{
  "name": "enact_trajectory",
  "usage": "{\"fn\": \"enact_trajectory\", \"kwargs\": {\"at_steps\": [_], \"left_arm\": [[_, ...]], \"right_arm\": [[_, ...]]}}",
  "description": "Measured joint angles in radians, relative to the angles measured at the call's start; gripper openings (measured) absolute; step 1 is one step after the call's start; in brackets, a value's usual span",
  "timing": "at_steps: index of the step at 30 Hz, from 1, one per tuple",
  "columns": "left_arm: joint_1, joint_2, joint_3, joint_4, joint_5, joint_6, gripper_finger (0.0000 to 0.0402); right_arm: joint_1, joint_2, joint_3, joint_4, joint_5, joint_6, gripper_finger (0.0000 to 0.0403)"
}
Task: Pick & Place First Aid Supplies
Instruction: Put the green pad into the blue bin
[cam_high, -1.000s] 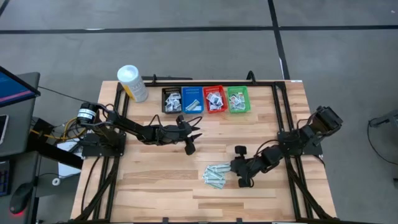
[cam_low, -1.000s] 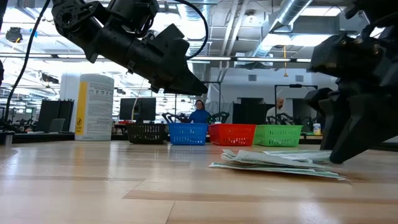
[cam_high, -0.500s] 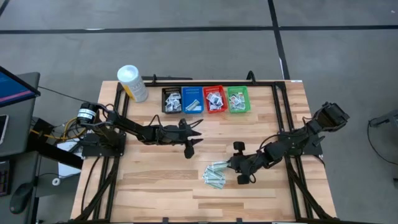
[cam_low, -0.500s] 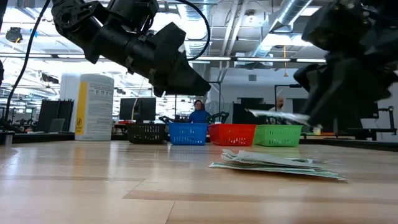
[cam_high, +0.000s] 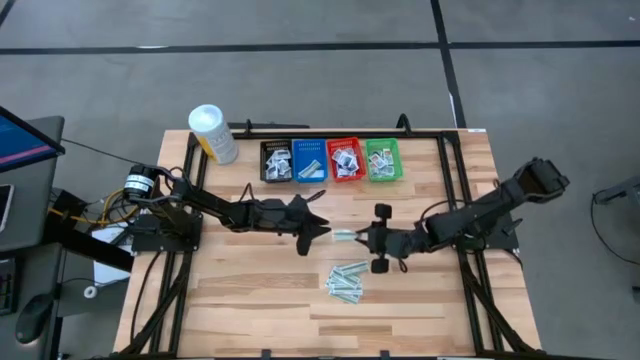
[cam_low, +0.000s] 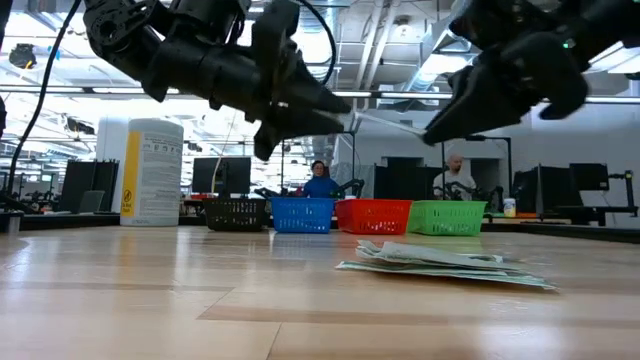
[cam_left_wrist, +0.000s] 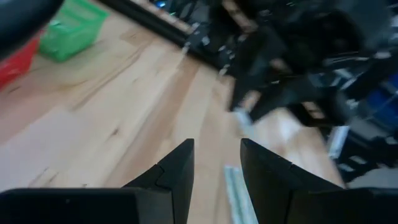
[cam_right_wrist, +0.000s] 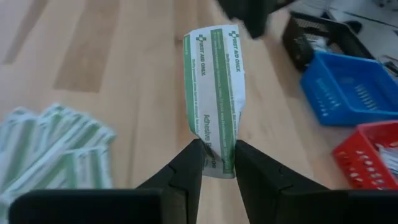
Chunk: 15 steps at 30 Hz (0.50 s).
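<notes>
My right gripper (cam_high: 362, 238) is above the middle of the table, shut on one narrow pale-green strip (cam_right_wrist: 215, 81) that carries green print. The strip points at my left gripper (cam_high: 325, 230), which is open and stands just short of the strip's free end (cam_low: 356, 114); nothing is between its fingers (cam_left_wrist: 177, 168). A pile of like strips (cam_high: 346, 282) lies flat on the table nearer the front edge, also seen in the low view (cam_low: 445, 264). My right gripper pinches the strip by one short end (cam_right_wrist: 214, 154) between its two fingers. The fingers come from the table's right, slanting a little downward, and lie along the strip. The strip sticks out past the fingertips toward the left gripper, lifted clear of the table.
Along the far edge stand a black basket (cam_high: 276, 161), a blue basket (cam_high: 309, 160), a red basket (cam_high: 345, 160) and a green basket (cam_high: 382, 160), each holding packets. A tall white tub (cam_high: 213, 133) with a yellow label stands at the far left.
My right gripper has risen from the pile with one strip and gone toward the table's left and far side, up to my left gripper. The strip is lifted clear while the pile stays put. My left gripper has rolled about its own axis while its fingers shifted a little toward the table's front and right.
</notes>
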Motion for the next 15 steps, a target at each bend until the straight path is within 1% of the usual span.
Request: {"fn": "enact_trajectory", "kwargs": {"at_steps": [4,15], "left_arm": [[0.000,0.000,0.000,0.045,0.038,0.000,0.0131],[0.000,0.000,0.000,0.047,0.034,0.006,0.0131]], "right_arm": [[-0.035,-0.012,0.000,-0.001,0.011,-0.002,0.0087],[-0.071,-0.014,0.000,0.012,0.016,-0.017,0.0087]]}}
